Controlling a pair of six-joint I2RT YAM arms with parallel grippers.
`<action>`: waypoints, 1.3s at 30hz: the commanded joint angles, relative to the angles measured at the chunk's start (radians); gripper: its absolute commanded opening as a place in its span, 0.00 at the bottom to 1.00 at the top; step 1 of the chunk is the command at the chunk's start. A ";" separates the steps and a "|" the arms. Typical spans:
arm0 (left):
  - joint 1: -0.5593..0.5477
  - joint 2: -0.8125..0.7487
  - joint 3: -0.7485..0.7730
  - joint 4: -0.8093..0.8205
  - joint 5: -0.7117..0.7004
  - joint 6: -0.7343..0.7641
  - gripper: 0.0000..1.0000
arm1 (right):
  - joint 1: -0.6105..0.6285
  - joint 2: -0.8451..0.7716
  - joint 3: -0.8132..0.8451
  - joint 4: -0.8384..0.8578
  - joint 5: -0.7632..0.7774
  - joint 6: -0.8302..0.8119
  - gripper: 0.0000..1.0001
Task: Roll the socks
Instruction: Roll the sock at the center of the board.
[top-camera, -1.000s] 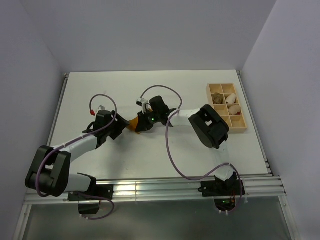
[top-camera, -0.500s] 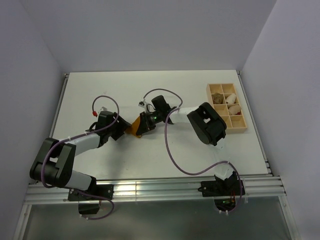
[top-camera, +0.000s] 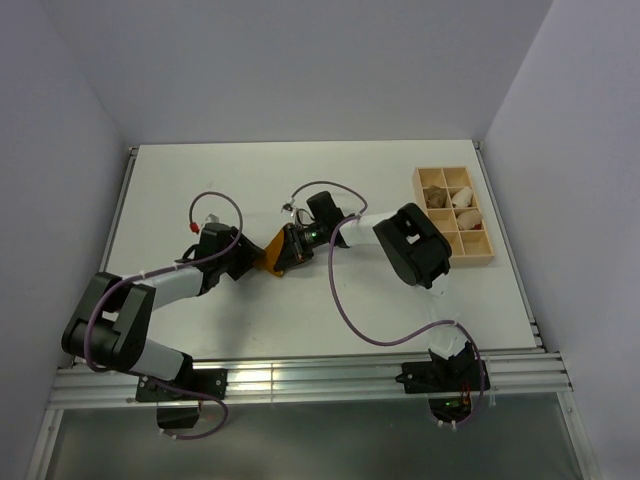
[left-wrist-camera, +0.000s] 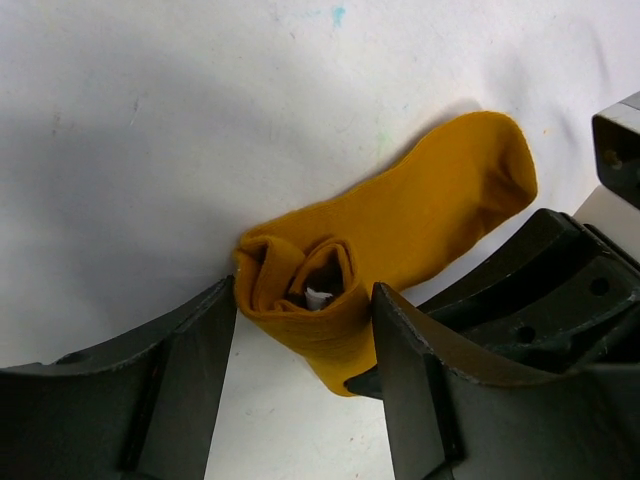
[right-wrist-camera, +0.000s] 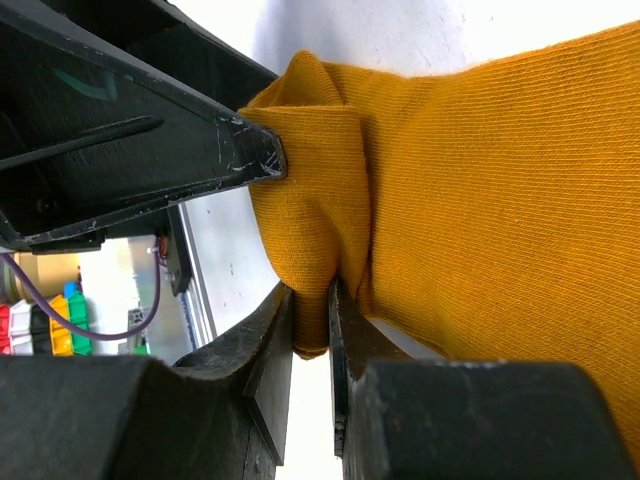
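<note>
Works on a mustard-orange sock (top-camera: 271, 256) near the middle of the white table (top-camera: 200, 180), with both arms' tips meeting there. Reaches in from the left with the left arm and from the right with the right arm.

Pinches a fold of the sock with the right gripper (right-wrist-camera: 310, 300): fingers almost together, a thin ridge of fabric clamped between them, just beside the rolled end.

Brackets the rolled end with the left gripper (left-wrist-camera: 305, 295): fingers (left-wrist-camera: 190, 380) apart, one on each side of the roll, both up against the fabric. Cannot tell whether squeezing or only touching.

Has the sock rolled only partway: a tight coil at one end, a bit of white showing in its core, and the rounded end lying flat on the table, pointing away from the left gripper.

Has a tan divided tray (top-camera: 478, 248) off at the table's right side, well apart from the sock, with pale rolled bundles (top-camera: 468, 215) in some of its compartments.
</note>
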 joint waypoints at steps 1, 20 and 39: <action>-0.009 0.020 -0.001 0.028 -0.005 0.011 0.61 | 0.001 0.082 -0.032 -0.146 0.085 -0.007 0.00; -0.026 0.057 0.079 -0.102 -0.028 0.062 0.30 | 0.001 -0.026 -0.059 -0.143 0.198 -0.073 0.08; -0.091 0.155 0.257 -0.311 -0.077 0.149 0.30 | 0.306 -0.478 -0.256 0.000 1.058 -0.455 0.68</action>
